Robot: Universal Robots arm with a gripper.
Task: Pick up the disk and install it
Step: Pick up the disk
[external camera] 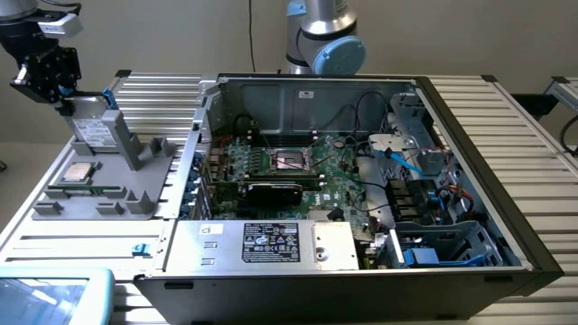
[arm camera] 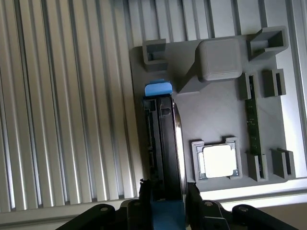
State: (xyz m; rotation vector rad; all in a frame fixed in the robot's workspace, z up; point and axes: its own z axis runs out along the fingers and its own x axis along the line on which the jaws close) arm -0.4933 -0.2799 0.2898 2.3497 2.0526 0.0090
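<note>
Grey-metal in a blue bracket, the disk (external camera: 94, 132) (arm camera: 163, 139) stands on edge over the grey fixture tray (external camera: 54, 203) (arm camera: 211, 120), against the tray's raised block (external camera: 135, 145) (arm camera: 219, 58). The gripper (external camera: 65, 105) (arm camera: 165, 189) has its jaws closed narrowly on the disk's two faces. A processor chip (external camera: 80, 172) (arm camera: 219, 160) sits in the tray's pocket beside the disk, a memory stick (external camera: 86, 189) (arm camera: 253, 124) in the tray's slots beyond it.

— How is the arm (external camera: 318, 27) finished?
— Silver tube sections are seen, joined at a rounded joint (external camera: 342, 55) capped in light blue.
— And the gripper (external camera: 54, 95)?
— It is built in black throughout, and a pale grey block (external camera: 56, 24) is mounted above it. Its two fingers (arm camera: 144, 194) are black and squared at the tips.
</note>
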